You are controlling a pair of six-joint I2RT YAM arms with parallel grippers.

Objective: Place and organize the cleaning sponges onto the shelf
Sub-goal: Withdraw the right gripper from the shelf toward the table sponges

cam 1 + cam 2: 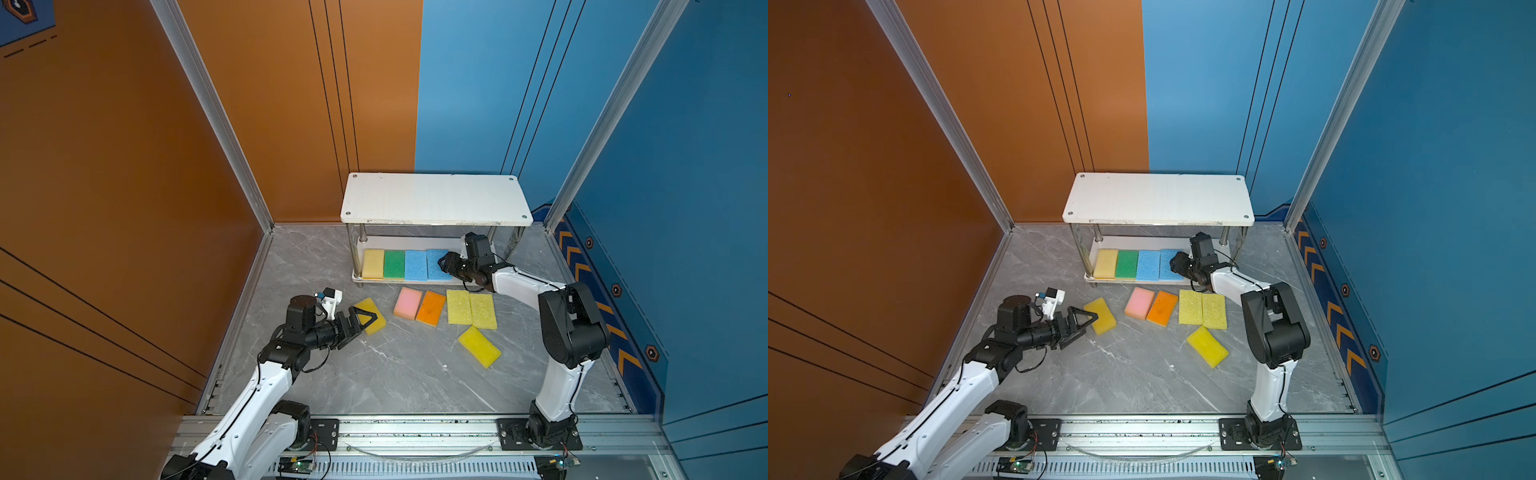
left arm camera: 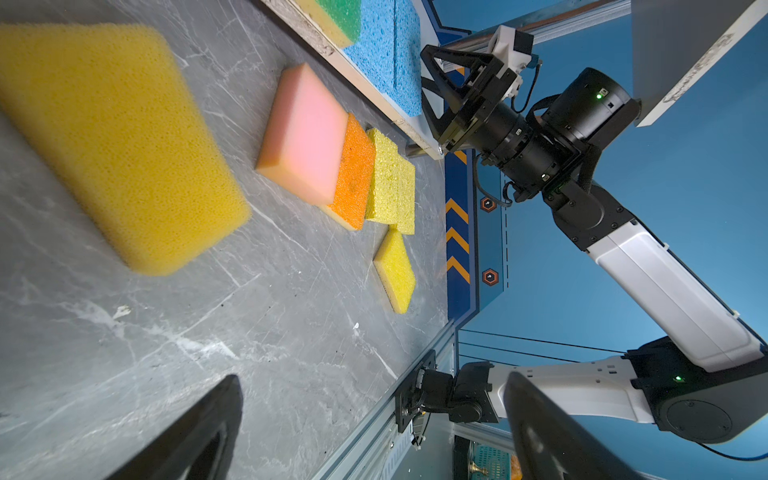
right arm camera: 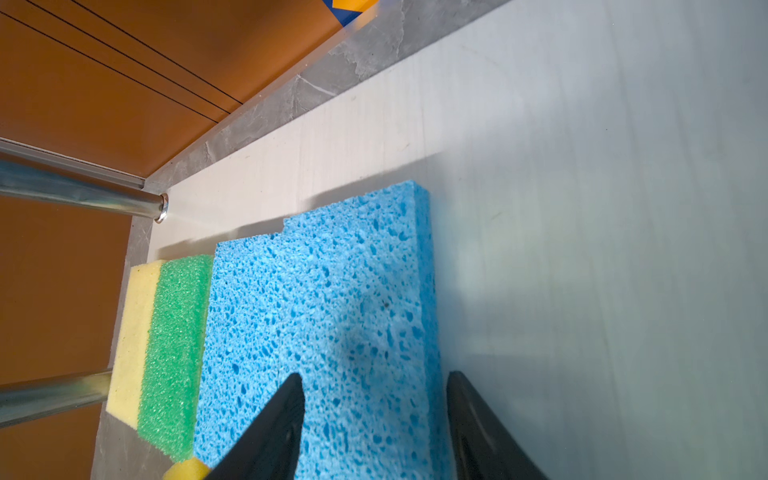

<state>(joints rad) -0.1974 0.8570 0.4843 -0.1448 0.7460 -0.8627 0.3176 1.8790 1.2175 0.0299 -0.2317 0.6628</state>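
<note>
On the grey tabletop [image 1: 374, 382], six cleaning sponges lie loose before the shelf [image 1: 436, 199]; four more line its lower board [image 3: 540, 208].
Nearest, a bright yellow sponge [image 1: 480, 346] lies askew. Just beyond, the left gripper [image 1: 368, 322] gapes wide and empty at the near end of a golden yellow sponge [image 1: 369, 304]. Farther in lie the pink sponge [image 1: 408, 303], the orange sponge [image 1: 431, 308] and two coarse-pored yellow sponges [image 1: 459, 306], side by side. On the lower board, a pale yellow sponge [image 1: 373, 263], the green sponge [image 1: 394, 264], an inner light blue sponge [image 1: 415, 265] and an end light blue sponge [image 3: 365, 291] sit edge to edge. The right gripper [image 3: 372, 376] has its fingers flanking the end one; pinching or released, I cannot tell.
</note>
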